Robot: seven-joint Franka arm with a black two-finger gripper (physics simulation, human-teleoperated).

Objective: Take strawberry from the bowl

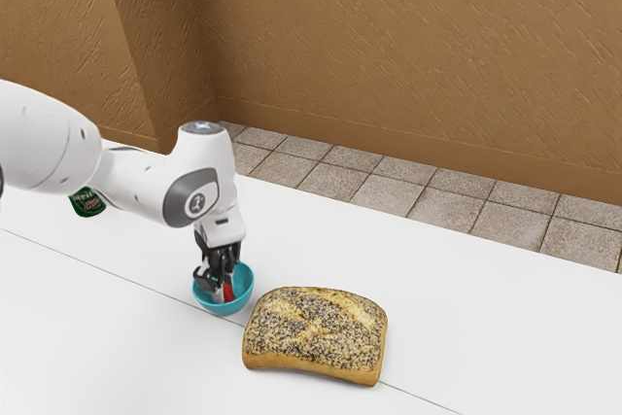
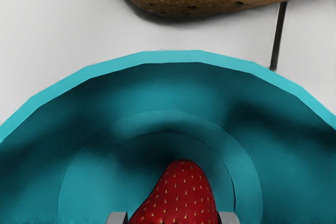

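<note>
The gripper (image 1: 224,287) reaches into the teal bowl (image 2: 168,57), its 2 fingers partly closed, holding the strawberry (image 2: 184,198) between them. 1 seeded loaf (image 1: 316,332) lies near the bowl

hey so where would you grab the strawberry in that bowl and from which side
I'd pinch the strawberry across its broad body, coming from above: the bowl walls it in, and its tapered tip would likely slip. The claw has a finger on either side of it.
</note>
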